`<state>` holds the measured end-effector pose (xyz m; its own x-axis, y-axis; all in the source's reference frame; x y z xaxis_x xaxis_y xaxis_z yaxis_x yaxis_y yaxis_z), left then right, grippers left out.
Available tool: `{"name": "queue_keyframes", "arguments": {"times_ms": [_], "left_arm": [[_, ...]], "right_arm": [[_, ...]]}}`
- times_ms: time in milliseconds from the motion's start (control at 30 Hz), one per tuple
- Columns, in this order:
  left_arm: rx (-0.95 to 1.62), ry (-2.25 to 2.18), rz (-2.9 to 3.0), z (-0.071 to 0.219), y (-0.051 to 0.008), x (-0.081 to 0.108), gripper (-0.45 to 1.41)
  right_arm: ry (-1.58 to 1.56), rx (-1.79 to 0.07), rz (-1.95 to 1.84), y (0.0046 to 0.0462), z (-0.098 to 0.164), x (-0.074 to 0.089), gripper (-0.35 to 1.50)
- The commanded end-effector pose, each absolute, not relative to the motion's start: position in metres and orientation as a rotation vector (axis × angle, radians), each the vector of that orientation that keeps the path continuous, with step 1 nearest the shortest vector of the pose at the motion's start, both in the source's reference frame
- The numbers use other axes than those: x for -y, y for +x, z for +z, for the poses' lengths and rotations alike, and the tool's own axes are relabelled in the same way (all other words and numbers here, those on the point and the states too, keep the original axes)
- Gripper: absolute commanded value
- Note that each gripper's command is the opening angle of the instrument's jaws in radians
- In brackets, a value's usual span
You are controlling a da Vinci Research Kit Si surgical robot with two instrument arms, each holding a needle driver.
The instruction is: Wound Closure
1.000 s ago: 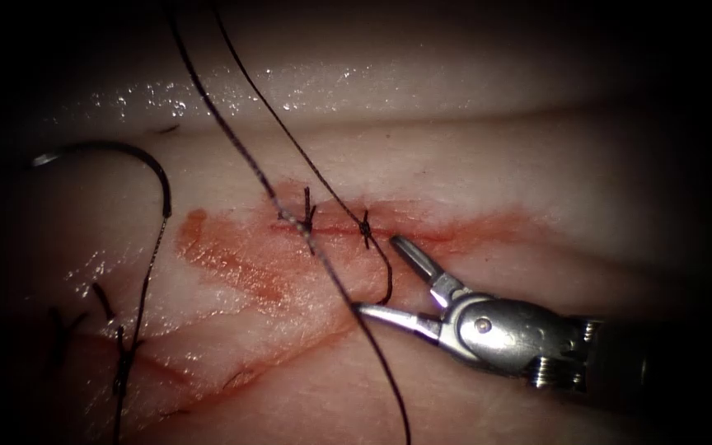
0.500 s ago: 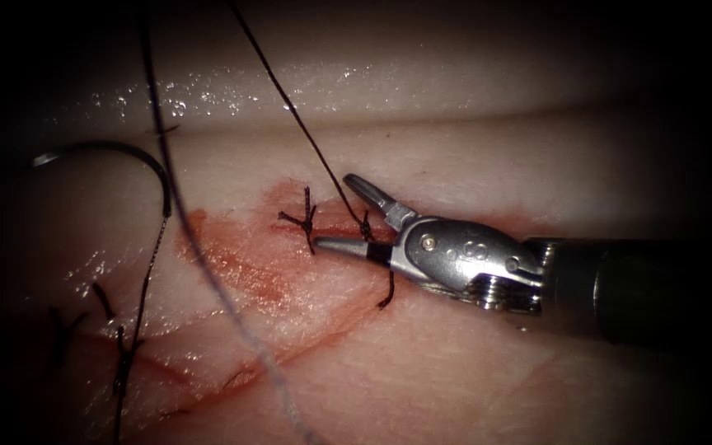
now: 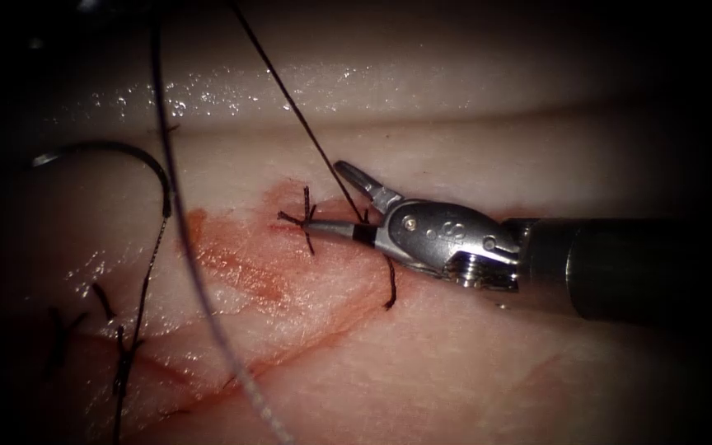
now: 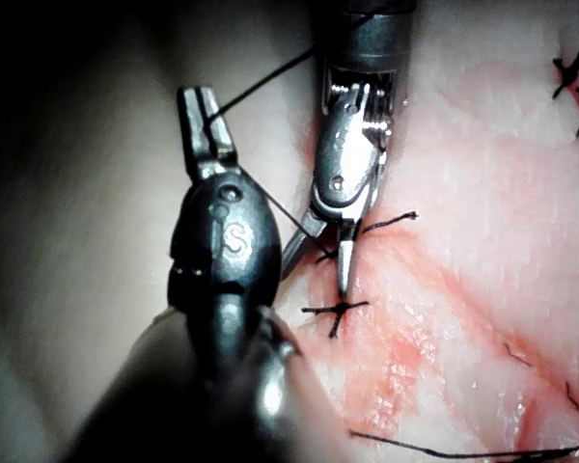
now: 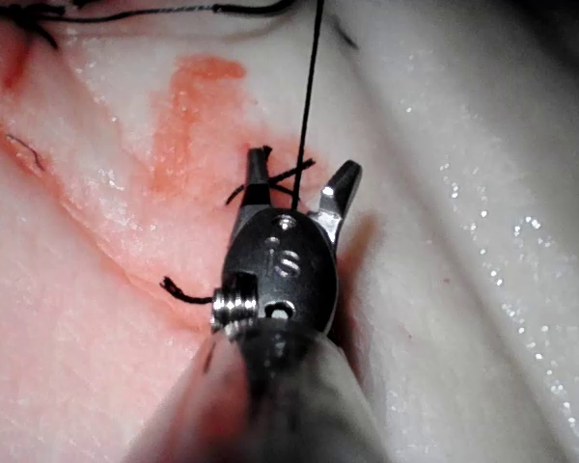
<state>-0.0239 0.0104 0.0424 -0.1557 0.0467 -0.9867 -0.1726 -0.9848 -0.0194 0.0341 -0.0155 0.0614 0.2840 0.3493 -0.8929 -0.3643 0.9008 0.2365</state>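
Your right claw (image 3: 344,202) sits wide open over the cut (image 3: 422,235) at the newest knot (image 3: 364,222), one jaw on each side of a taut thread (image 3: 290,103) that rises from the knot toward 11 o'clock; nothing is gripped. In the right wrist view the same thread (image 5: 309,87) runs straight between the spread jaws of that claw (image 5: 299,183). Your left claw (image 4: 205,121) is seen in the left wrist view, closed on that thread (image 4: 265,77) near its tip. The needle (image 3: 117,152) lies free on the tissue (image 3: 496,371) well left of the cut, at about 9 o'clock from the right claw, held by neither tool and not in the tissue. A second, slack strand (image 3: 199,288) crosses between needle and claw, running top to bottom. An older tied stitch (image 3: 305,218) sits just beside the lower jaw tip, a short thread tail (image 3: 391,284) hangs at 6 o'clock of the knot, and red fluid (image 3: 241,264) stains the tissue left of the stitches. More finished stitches (image 3: 121,350) lie at 8 o'clock.
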Motion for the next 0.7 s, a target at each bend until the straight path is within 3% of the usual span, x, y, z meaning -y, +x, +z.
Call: {"name": "queue_keyframes", "arguments": {"times_ms": [33,367,433,500,600,633,700], "left_arm": [[-0.146,-1.943,2.281,0.0431,-0.0247,-0.0105,-0.45],[-0.139,-1.961,2.282,0.0425,-0.025,-0.0097,-0.45],[-0.137,-1.963,2.28,0.0422,-0.025,-0.0096,-0.45],[-0.135,-1.965,2.278,0.042,-0.025,-0.0096,-0.45],[-0.139,-1.972,2.279,0.0417,-0.0251,-0.0095,-0.45],[-0.139,-1.973,2.279,0.0416,-0.0251,-0.0094,-0.45],[-0.138,-1.975,2.278,0.0414,-0.0251,-0.0093,-0.45]], "right_arm": [[-0.016,-1.194,0.478,0.0354,0.0619,0.0151,1.1],[-0.023,-1.193,0.482,0.0364,0.0628,0.0141,1.08],[-0.026,-1.193,0.484,0.0367,0.0628,0.0143,1.0],[-0.03,-1.193,0.483,0.0371,0.0628,0.0147,0.76],[-0.032,-1.196,0.481,0.0378,0.063,0.0151,0.69],[-0.03,-1.201,0.477,0.038,0.063,0.0153,0.53],[-0.007,-1.226,0.456,0.0381,0.0631,0.0156,-0.35]]}}
